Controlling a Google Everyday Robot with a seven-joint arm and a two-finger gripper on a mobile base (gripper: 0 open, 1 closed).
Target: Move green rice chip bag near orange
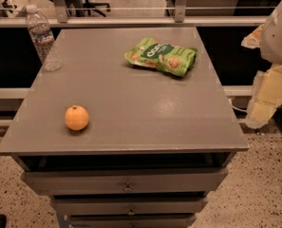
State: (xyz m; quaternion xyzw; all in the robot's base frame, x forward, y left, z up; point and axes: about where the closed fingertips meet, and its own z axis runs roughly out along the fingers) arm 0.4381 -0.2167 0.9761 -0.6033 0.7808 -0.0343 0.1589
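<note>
A gray table (131,106) is seen. The arm (280,30) and gripper (268,95) are held off its right edge. The gripper is open.

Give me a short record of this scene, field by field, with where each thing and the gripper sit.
surface: gray cabinet top
green rice chip bag: far right, lying flat
orange: near left, apart from the bag
water bottle: far left corner, upright
gripper: beyond the right edge, off the top
</note>
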